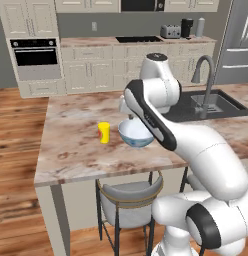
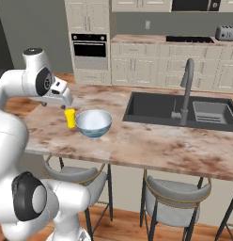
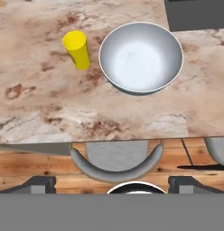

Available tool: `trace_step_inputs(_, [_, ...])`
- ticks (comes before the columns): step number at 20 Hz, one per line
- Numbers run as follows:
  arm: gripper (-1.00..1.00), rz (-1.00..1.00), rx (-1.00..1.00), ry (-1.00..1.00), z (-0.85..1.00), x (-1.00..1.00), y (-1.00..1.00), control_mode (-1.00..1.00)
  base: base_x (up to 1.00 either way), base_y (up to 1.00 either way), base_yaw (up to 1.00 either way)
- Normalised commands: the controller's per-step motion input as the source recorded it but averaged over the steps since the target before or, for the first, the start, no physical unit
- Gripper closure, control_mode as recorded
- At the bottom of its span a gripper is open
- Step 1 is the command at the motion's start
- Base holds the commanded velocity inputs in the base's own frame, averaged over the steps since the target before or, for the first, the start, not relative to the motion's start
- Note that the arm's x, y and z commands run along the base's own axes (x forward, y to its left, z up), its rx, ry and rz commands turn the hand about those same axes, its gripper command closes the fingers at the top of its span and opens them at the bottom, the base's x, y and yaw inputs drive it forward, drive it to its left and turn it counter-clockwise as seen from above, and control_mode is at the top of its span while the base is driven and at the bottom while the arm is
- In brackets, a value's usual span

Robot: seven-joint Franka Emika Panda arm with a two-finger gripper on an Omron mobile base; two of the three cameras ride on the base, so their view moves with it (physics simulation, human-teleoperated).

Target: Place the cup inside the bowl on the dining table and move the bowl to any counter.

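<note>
While cup (image 3: pixel 76 48) stands beside bowl (image 3: pixel 141 57), end effector (image 3: pixel 112 182) apparently wide open, empty

Glossy white rounded arm (image 1: pixel 206 150) segments with dark grey joint bands

A home kitchen: wall oven (image 1: pixel 35 56), sink (image 2: pixel 182 110), toaster (image 1: pixel 170 31), cream cabinets (image 1: pixel 91 67).
</note>
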Motion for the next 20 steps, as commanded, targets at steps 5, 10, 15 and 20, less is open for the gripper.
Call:
trace_step_inputs(5, [-1.00,0.01,0.01,0.00,0.00,0.32,0.19,-1.00,0.00,0.00,0.00])
trace_step_inputs(10, [-1.00,0.12,0.07,0.00,0.00,0.34,0.00,-1.00,0.00,0.00,0.00])
trace_step_inputs(15, [-1.00,0.16,0.07,0.00,0.00,0.23,0.00,-1.00,0.00,0.00,0.00])
trace_step_inputs(20, [-1.00,0.13,0.01,-0.07,-0.10,0.14,0.12,-1.00,0.00,0.00,0.00])
